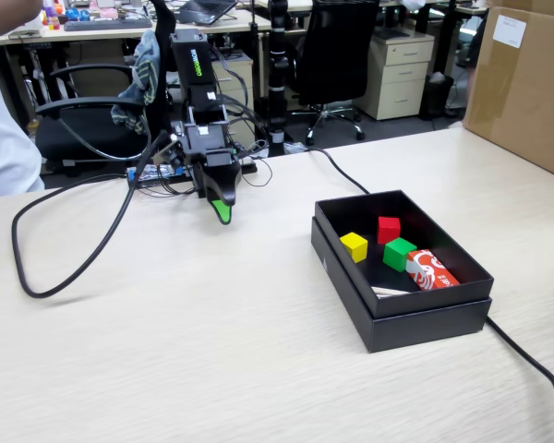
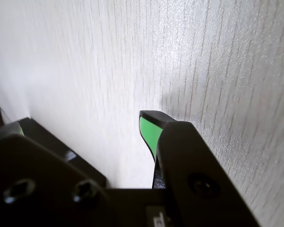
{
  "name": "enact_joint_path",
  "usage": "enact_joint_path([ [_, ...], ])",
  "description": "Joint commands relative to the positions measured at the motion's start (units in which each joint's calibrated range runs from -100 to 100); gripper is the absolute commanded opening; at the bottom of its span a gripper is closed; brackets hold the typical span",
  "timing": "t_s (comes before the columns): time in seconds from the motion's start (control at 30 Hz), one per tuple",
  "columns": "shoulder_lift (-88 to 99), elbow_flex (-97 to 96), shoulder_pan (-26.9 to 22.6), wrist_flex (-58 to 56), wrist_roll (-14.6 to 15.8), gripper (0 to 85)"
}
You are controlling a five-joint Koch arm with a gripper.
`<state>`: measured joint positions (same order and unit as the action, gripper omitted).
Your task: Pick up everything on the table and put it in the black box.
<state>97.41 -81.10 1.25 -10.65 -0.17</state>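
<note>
Gripper [image 1: 222,211] empty, spread unclear, well apart from yellow cube [image 1: 354,245] inside black box [image 1: 425,318].

A bright yellow cube [image 1: 354,245], a red cube [image 1: 389,229] and a green cube [image 1: 399,254] sit in the matte black box [image 1: 425,318] on a pale beige, wood-grained surface [image 1: 212,351]; the black jaws carry green pads.

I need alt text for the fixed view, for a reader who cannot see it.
A shallow black box on a pale wood-grain table holds a yellow cube, a red cube, a green cube and a red-and-white packet. The robot's gripper hangs empty near the table's far edge, away from the box.
</note>
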Motion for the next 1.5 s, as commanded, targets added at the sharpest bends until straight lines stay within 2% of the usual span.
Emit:
enact_joint_path([
  [0.0, 1.4, -2.6, 0.1, 10.3, -0.5, 49.6],
  [0.23, 1.3, -14.4, 0.3, 22.6, -0.7, 48.7],
  [1.47, -1.8, -16.7, 0.5, 19.2, -0.8, 48.5],
])
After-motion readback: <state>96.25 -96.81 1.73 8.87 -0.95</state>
